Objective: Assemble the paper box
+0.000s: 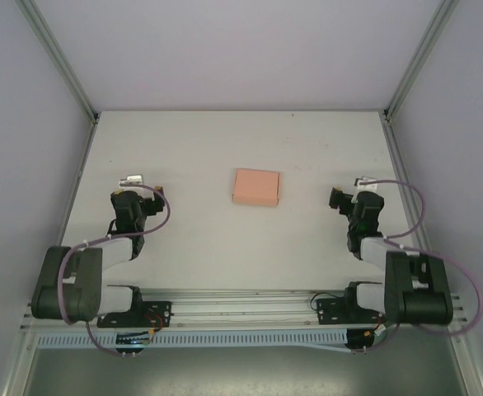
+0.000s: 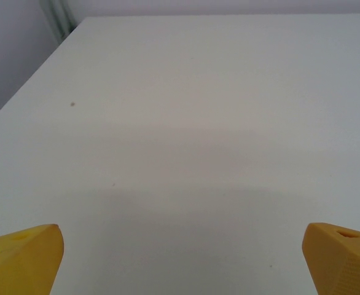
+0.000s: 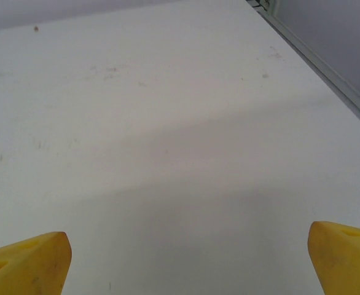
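The salmon-pink paper box (image 1: 256,187) lies flat as a small closed rectangle in the middle of the white table (image 1: 225,239). My left gripper (image 1: 133,183) rests well to the box's left. In its wrist view the left gripper (image 2: 183,261) is open, its yellow fingertips (image 2: 23,258) spread wide over bare table. My right gripper (image 1: 355,188) sits well to the box's right. It too is open in its wrist view, the right gripper (image 3: 189,258) holding nothing between its yellow fingertips (image 3: 26,261). Neither gripper touches the box.
Grey walls and metal frame posts (image 1: 60,58) enclose the table on three sides. A metal edge rail (image 3: 318,61) runs along the table's right side near the right arm. The arm bases and a rail (image 1: 241,309) line the near edge.
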Controlling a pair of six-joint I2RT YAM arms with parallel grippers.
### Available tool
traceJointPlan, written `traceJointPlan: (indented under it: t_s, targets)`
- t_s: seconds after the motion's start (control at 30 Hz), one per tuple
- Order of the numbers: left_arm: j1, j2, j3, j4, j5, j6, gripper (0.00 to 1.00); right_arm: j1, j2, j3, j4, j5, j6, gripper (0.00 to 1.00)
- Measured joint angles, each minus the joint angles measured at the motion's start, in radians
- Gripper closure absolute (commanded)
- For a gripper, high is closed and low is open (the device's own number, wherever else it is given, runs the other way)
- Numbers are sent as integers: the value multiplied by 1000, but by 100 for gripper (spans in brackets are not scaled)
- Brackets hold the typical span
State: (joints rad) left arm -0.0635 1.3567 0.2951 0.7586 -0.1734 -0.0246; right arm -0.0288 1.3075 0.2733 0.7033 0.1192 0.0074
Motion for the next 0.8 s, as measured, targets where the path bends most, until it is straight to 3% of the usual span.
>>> traceJointPlan:
  t_s: [0.1,0.17,0.8]
  targets:
    - [17,120,-2,187,52,30,1,-16,185,60,112,-50,17,1]
    - [47,167,-3,208,87,32,1,-13,247,94,102,-69,19,1]
    - [71,174,0,286,147,32,1,-9,249,99,132,-76,26,1]
